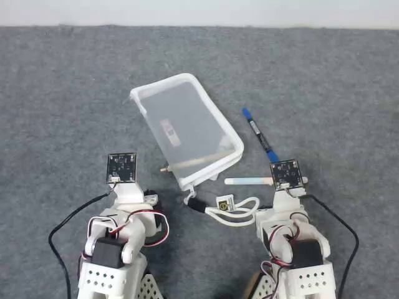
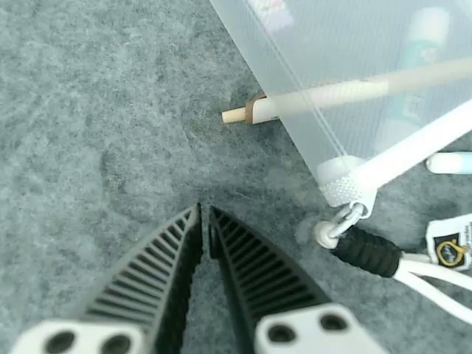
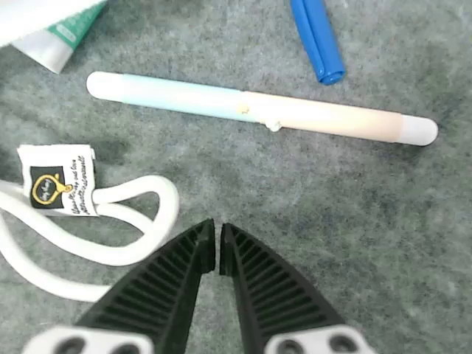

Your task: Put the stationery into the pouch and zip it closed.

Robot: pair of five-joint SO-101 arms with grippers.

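The hang tag [image 3: 57, 181] bears illegibly small print.

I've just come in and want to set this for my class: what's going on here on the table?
Two robot arms sit at a grey mat with a translucent pouch ahead of them. The left gripper and right gripper are both shut and hold nothing. A wooden stick pokes out at the pouch's side; whether it is inside or underneath is unclear. A pastel pen lies loose near the right gripper, with a blue pen beyond it.
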